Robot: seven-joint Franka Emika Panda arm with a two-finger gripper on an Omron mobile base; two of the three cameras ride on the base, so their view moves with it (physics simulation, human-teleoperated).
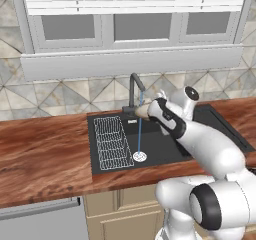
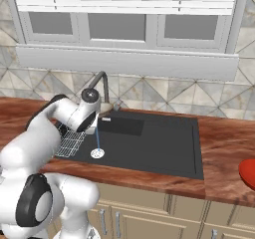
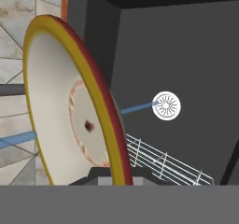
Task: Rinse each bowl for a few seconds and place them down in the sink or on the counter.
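My gripper (image 1: 149,111) is shut on the rim of the cream bowl (image 1: 140,111), holding it tilted on edge over the back left of the black sink (image 1: 165,149). In the hand view the bowl (image 3: 60,111) stands close up, its pale inside facing left and its yellow-and-red rim running down to my fingertips (image 3: 122,177). A thin blue water stream (image 1: 140,131) falls from the dark faucet (image 1: 133,90) past the bowl to the round drain (image 1: 140,157). The red bowl (image 2: 248,174) sits on the counter (image 2: 224,158), at the right edge of the right base view.
A white wire rack (image 1: 112,143) lies in the left part of the basin, below and left of the bowl. The wood counter (image 1: 45,154) runs around the sink. Behind the faucet are a tiled wall and a window sill (image 1: 125,64).
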